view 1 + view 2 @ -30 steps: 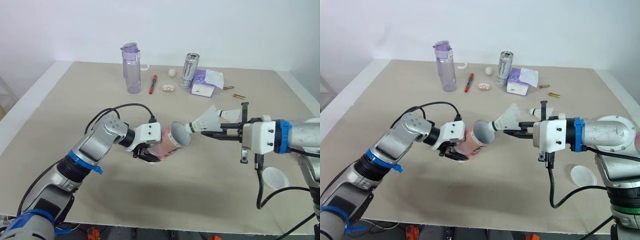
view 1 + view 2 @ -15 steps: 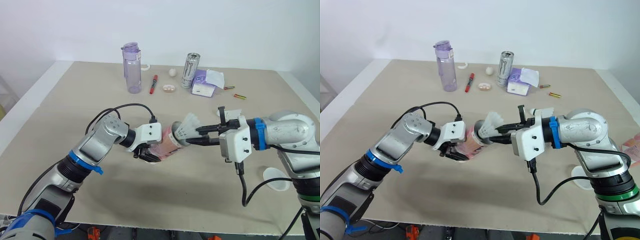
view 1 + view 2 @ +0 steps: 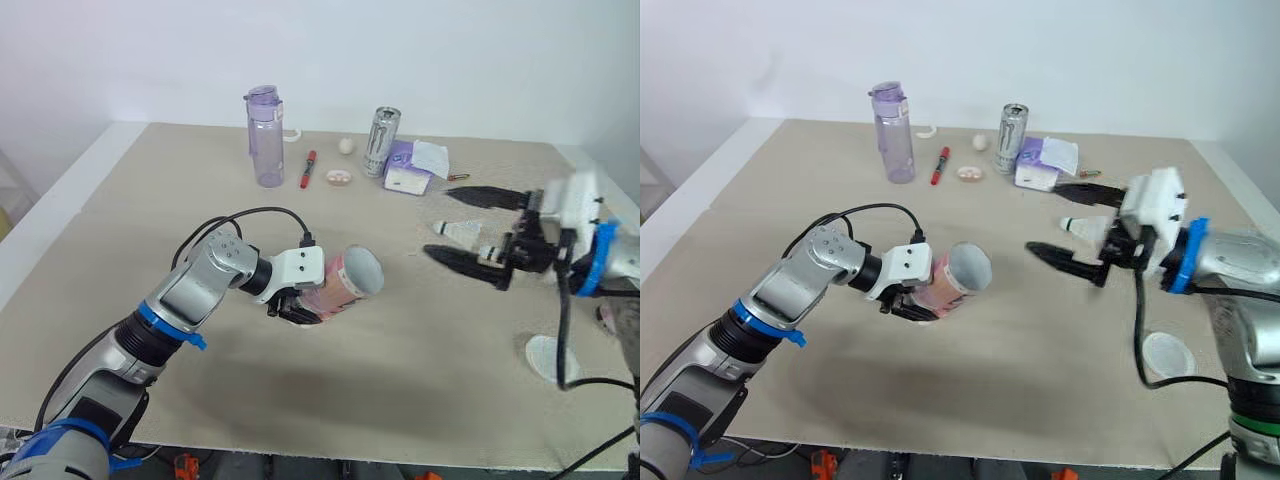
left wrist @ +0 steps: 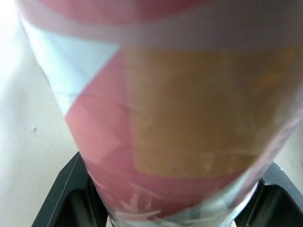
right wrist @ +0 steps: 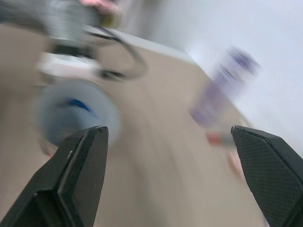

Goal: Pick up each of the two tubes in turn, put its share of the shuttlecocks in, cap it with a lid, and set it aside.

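Note:
My left gripper is shut on a pink and red tube, held tilted just above the table with its open mouth facing right. In the left wrist view the tube sits between the two black fingers. My right gripper hangs to the right of the tube, well apart from it, open wide and holding nothing. The right wrist view looks between its fingers at the blurred tube mouth. A white shuttlecock lies on the table beyond the right gripper. A white lid lies flat near the front right.
Along the back of the table stand a purple bottle, a red pen, a silver can, a small white ball and a purple and white box. The table's front edge is close below the arms.
The right gripper pushed its shuttlecock to the tube's mouth, let go, opened wide and drew back to the right. The left arm and the tube stayed put.

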